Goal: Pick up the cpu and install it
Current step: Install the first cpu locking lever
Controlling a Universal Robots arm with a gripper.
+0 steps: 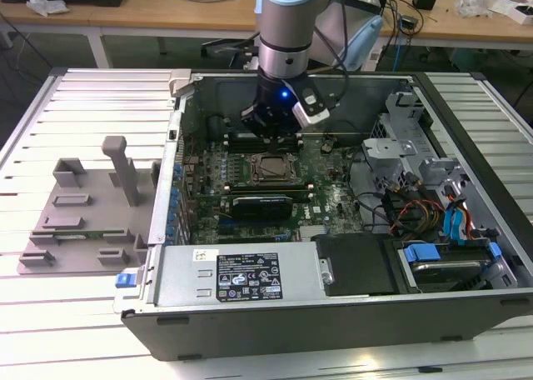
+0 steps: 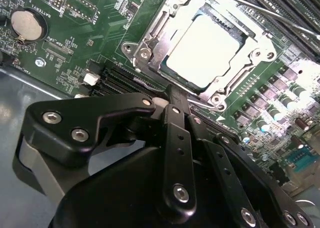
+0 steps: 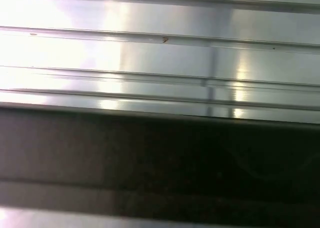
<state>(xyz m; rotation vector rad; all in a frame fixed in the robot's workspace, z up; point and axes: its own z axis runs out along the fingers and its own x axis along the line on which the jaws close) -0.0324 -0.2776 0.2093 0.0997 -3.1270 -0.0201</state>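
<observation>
From here I see the arm reaching down into the open computer case, which lies on its side on the slatted metal table. The gripper hangs just above the motherboard, near the socket frame on its far side in the exterior view. In the second wrist view the cpu sits inside the socket frame, its pale silver top facing up and glaring under the light, with the frame's metal edges around it. The black gripper linkage is close in front of that camera, its tip just beside the near edge of the frame, apart from the cpu; the pincer is clenched, with nothing in it. A coin battery sits on the board well off from the socket. On the table at the exterior view's left stands the grey plastic fixture with its upright post
</observation>
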